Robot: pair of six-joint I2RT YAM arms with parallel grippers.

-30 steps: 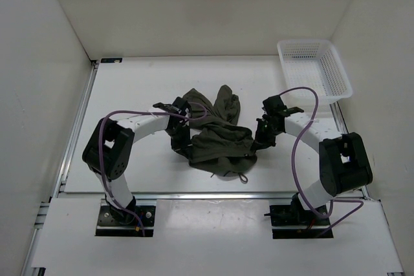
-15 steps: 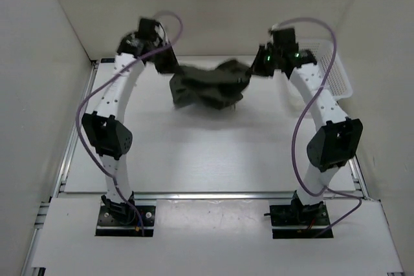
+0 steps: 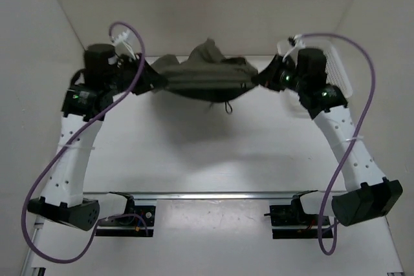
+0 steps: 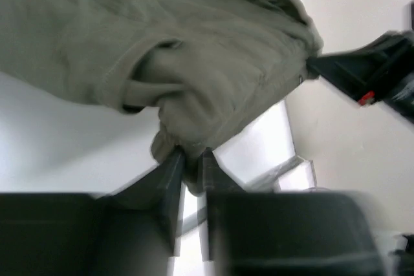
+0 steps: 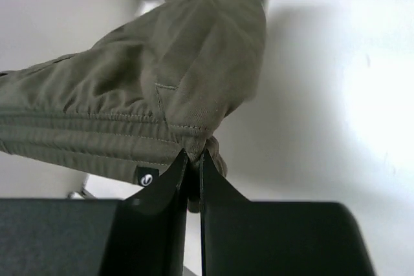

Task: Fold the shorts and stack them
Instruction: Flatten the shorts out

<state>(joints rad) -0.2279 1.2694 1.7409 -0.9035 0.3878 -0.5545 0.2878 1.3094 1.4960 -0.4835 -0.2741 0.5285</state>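
The olive-green shorts (image 3: 204,77) hang stretched in the air above the far part of the table, held at both ends. My left gripper (image 3: 155,79) is shut on the left end of the shorts (image 4: 194,69), with cloth pinched between its fingers (image 4: 169,172). At the other end, my right gripper (image 3: 260,79) is shut on the waistband corner of the shorts (image 5: 162,88), beside a small black label (image 5: 148,176). A drawstring (image 3: 227,107) dangles below the cloth. Part of one leg pokes up at the back.
A white plastic basket (image 3: 336,69) stands at the far right, partly behind the right arm. White walls close in the table (image 3: 207,153) on three sides. A metal rail (image 3: 213,195) runs along the near edge.
Both arms have lifted the shorts off the table, carried them toward the back and pulled apart, so the cloth went from a crumpled heap to a stretched span in the air.
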